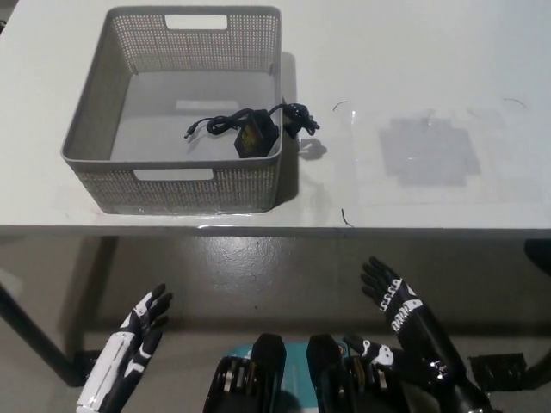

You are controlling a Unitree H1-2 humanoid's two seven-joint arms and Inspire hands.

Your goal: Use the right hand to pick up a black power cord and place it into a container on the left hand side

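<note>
A black power cord with its adapter block [250, 136] lies inside the grey mesh basket [120, 181], against the right wall. Part of the cord [297, 117] hangs over the basket's right rim, above the white table. My black right hand [403, 320] is open, below the table's front edge at the lower right, well away from the cord. My white left hand [129, 353] rests open at the lower left, also below the table edge.
The white table [413, 77] stretches to the right of the basket, with a faint grey square patch [429, 151] on it. A dark table leg [34, 340] runs down at the lower left. The floor shows beneath the table.
</note>
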